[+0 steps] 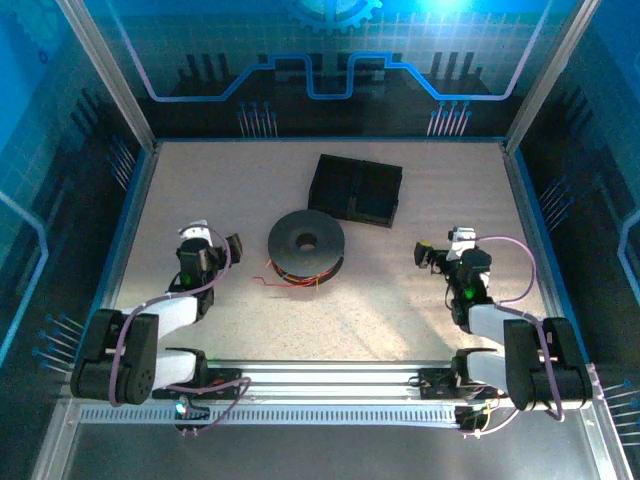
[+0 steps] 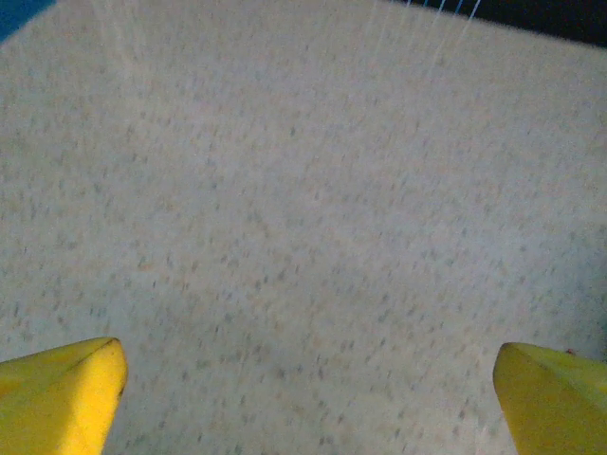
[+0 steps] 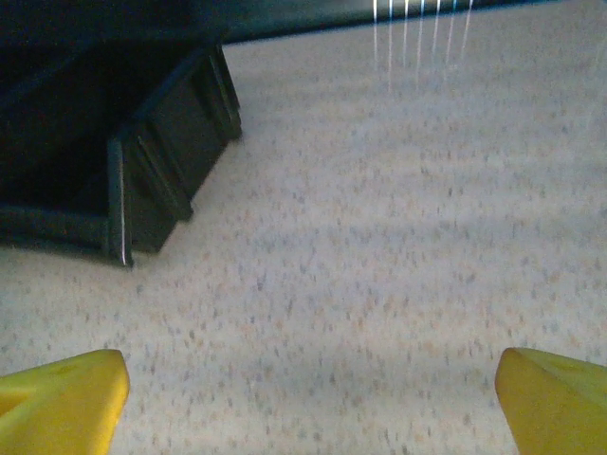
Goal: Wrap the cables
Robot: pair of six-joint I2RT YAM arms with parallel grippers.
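Thin red cables (image 1: pixel 297 277) with some orange and yellow strands lie in loose loops under the near side of a black round spool (image 1: pixel 306 242) at the table's middle. My left gripper (image 1: pixel 215 238) hovers left of the spool, open and empty; its yellow fingertips (image 2: pixel 62 393) stand wide apart over bare table. My right gripper (image 1: pixel 440 246) sits right of the spool, open too, with yellow fingertips (image 3: pixel 550 398) spread over bare table and nothing between them.
A black rectangular box (image 1: pixel 355 190) lies behind the spool, and its corner (image 3: pixel 142 190) appears ahead-left in the right wrist view. Blue-lit walls enclose the speckled table (image 1: pixel 400 300). A metal rail (image 1: pixel 330 385) runs along the near edge.
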